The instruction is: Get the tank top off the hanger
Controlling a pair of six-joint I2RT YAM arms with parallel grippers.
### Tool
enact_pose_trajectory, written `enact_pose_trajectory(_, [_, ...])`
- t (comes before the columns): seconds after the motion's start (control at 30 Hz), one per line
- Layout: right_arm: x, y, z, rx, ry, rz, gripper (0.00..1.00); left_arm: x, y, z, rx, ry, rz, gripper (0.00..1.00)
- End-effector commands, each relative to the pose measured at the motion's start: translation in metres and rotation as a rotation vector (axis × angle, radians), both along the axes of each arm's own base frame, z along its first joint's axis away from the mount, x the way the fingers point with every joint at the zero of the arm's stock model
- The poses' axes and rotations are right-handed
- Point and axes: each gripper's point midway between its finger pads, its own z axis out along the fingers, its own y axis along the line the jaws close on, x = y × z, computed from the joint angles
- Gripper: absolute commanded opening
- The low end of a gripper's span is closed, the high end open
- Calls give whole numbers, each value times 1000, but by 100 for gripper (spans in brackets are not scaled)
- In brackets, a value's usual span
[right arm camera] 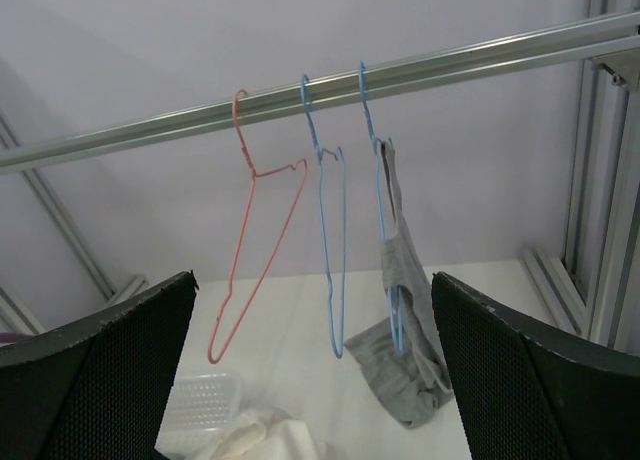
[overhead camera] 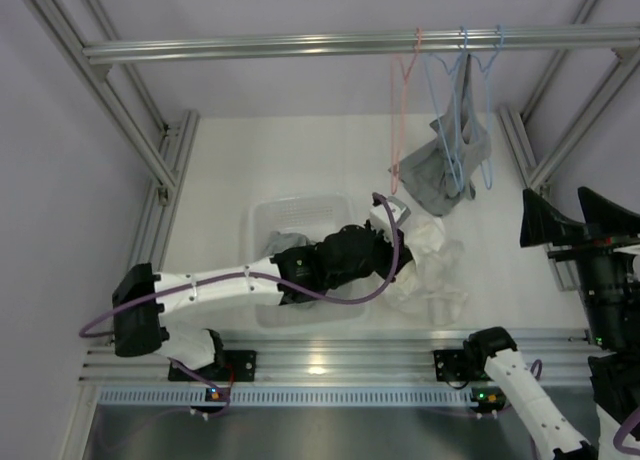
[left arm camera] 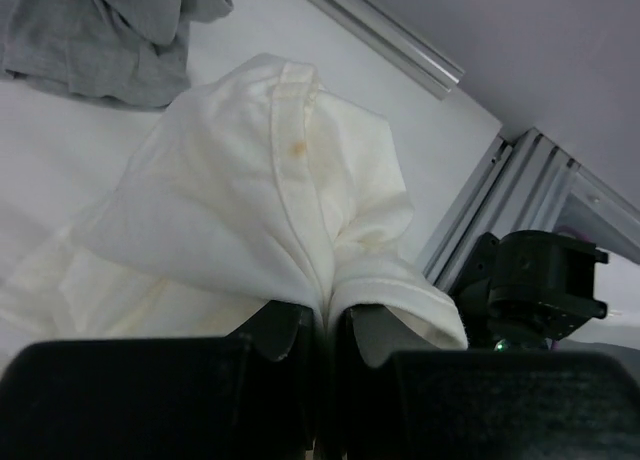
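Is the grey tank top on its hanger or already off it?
On. The grey tank top hangs by a strap from a blue hanger on the rail.

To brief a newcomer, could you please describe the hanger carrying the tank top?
Find the horizontal aluminium rail, where three wire hangers hang. It is the blue wire hanger farthest from the pink wire hanger, the only one carrying the grey tank top.
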Motion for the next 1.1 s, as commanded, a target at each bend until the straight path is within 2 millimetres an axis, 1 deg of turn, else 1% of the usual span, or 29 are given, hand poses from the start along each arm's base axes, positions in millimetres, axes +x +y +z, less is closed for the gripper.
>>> enact_pose_trajectory(0.0, [-13, -5, 10, 27, -29, -1, 99, -2, 11, 51, -125, -46, 9, 0])
enact_pose_trajectory(0.07, [-13, -5, 12, 28, -30, -3, 99, -3, 19, 59, -143, -55, 21, 0])
enact_pose_trajectory(0.1, [-15, -5, 13, 28, -36, -2, 99, -1, 29, 74, -174, -71, 45, 0])
enact_pose_trajectory(0.17, [-13, -5, 13, 28, -32, -3, 99, -1, 39, 84, -191, -93, 65, 0])
enact_pose_trajectory(0.2, [-13, -4, 14, 28, -33, 0, 99, -1, 50, 99, -219, -114, 76, 0])
enact_pose_trajectory(0.27, [-12, -4, 13, 28, -30, 1, 99, 0, 64, 112, -243, -140, 103, 0])
enact_pose_trajectory(0.3, [-12, -4, 14, 28, -33, 2, 99, -1, 76, 129, -272, -167, 110, 0])
enact_pose_trajectory(0.33, [-12, -4, 14, 27, -30, -1, 99, 0, 83, 132, -266, -176, 128, 0])
enact_pose_trajectory(0.37, [-11, -4, 13, 26, -29, 0, 99, -1, 94, 147, -294, -192, 141, 0])
enact_pose_trajectory(0.4, [-11, -4, 13, 26, -27, -2, 99, -1, 101, 152, -293, -211, 152, 0])
enact_pose_trajectory(0.47, [-10, -4, 13, 31, -27, -3, 99, 4, 115, 157, -276, -228, 201, 0])
enact_pose_trajectory(0.5, [-9, -4, 12, 28, -24, -4, 99, 5, 125, 170, -292, -257, 218, 0])
enact_pose_trajectory(0.57, [-9, -4, 13, 28, -28, -4, 100, 11, 139, 167, -237, -270, 270, 0])
enact_pose_trajectory(0.63, [-9, -4, 13, 32, -31, -2, 99, 14, 148, 173, -217, -294, 296, 0])
enact_pose_trajectory(0.67, [-8, -3, 13, 33, -29, -1, 99, 17, 155, 173, -198, -301, 326, 0])
enact_pose_trajectory(0.73, [-8, -3, 14, 33, -31, -1, 99, 20, 166, 180, -188, -321, 356, 0])
enact_pose_trajectory(0.77, [-7, -3, 14, 34, -31, -1, 99, 22, 175, 183, -178, -332, 387, 0])
enact_pose_trajectory(0.83, [-6, -3, 14, 35, -32, -2, 99, 25, 184, 187, -172, -341, 419, 0])
enact_pose_trajectory(0.9, [-5, -2, 14, 35, -29, 1, 99, 29, 200, 194, -169, -350, 483, 0])
enact_pose_trajectory(1.07, [-1, 2, 13, 37, -25, 17, 99, 31, 224, 212, -198, -354, 556, 0])
